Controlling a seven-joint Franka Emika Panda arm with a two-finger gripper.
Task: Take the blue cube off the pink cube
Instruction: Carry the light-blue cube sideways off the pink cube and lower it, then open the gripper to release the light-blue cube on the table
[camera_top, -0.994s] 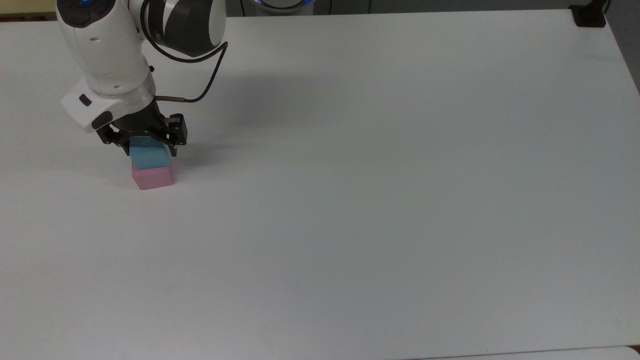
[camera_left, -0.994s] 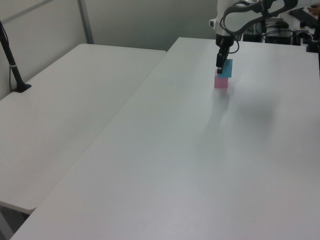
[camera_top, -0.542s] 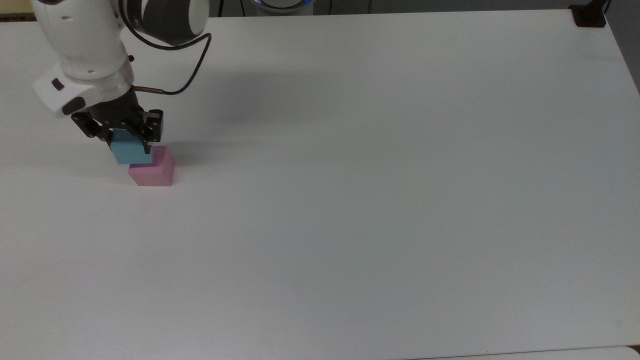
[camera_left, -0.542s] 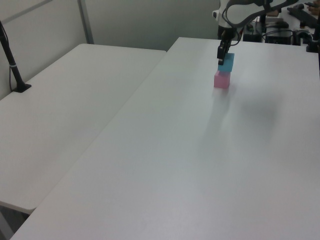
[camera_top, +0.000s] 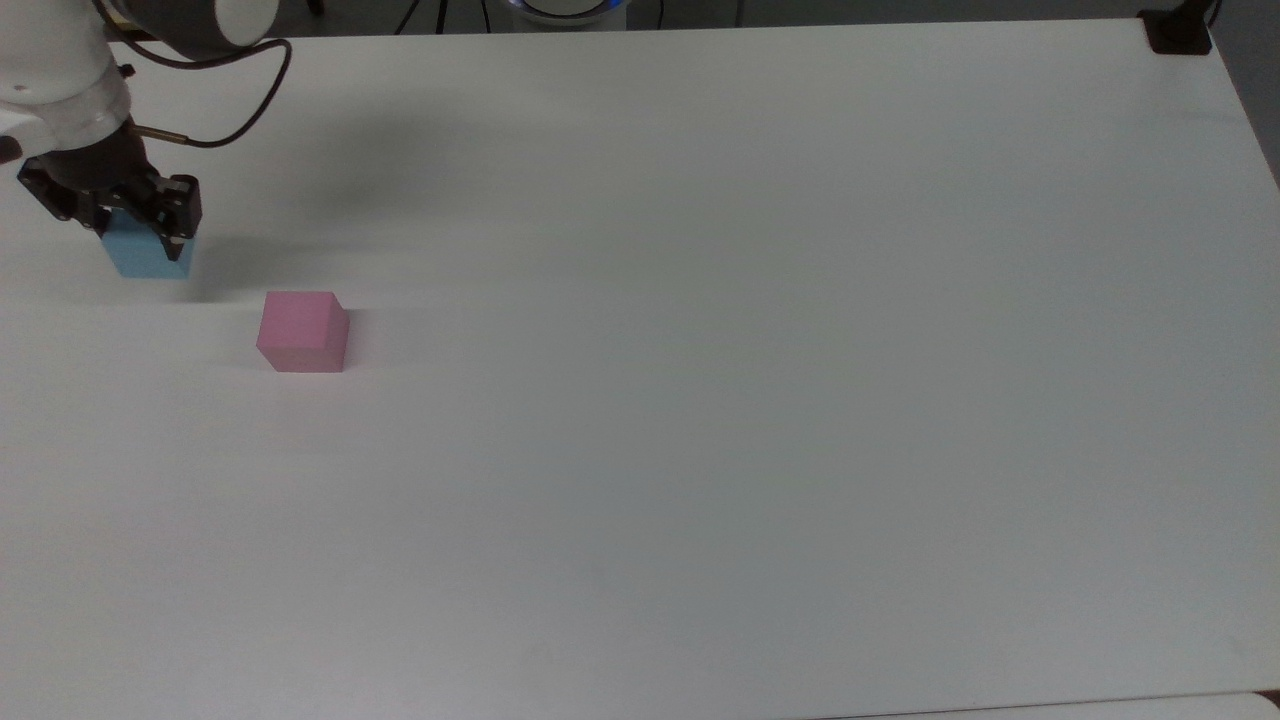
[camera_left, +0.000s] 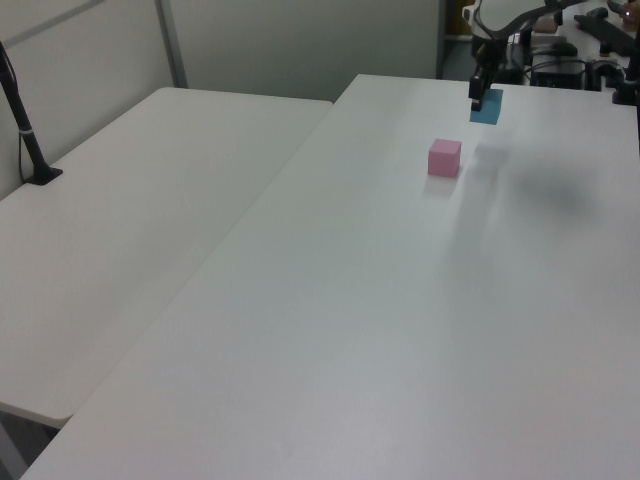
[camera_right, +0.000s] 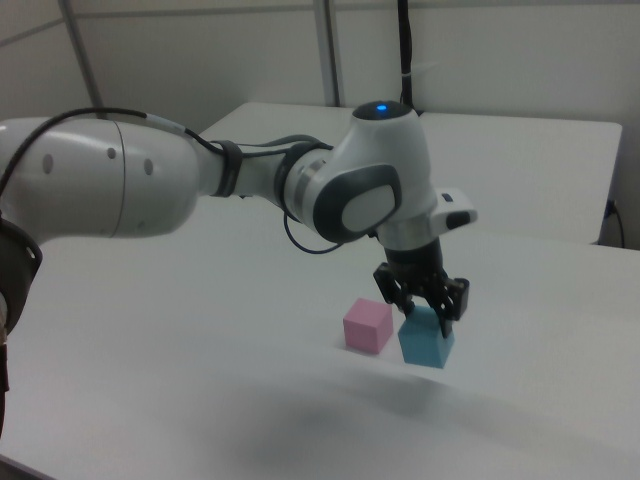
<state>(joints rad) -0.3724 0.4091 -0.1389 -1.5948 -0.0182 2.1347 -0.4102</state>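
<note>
Top view: my tool is closed on the blue cube, its dark fingers clamping the upper part of the cube on two opposite sides. I hold it close to the table's edge at the top view's left, toward the far corner. The pink cube sits alone on the table, apart from the blue one and further in from that edge. In the right view the blue cube hangs tilted in my tool, just beside the pink cube, and I cannot tell whether its bottom touches the table. In the left view the blue cube is beyond the pink cube.
</note>
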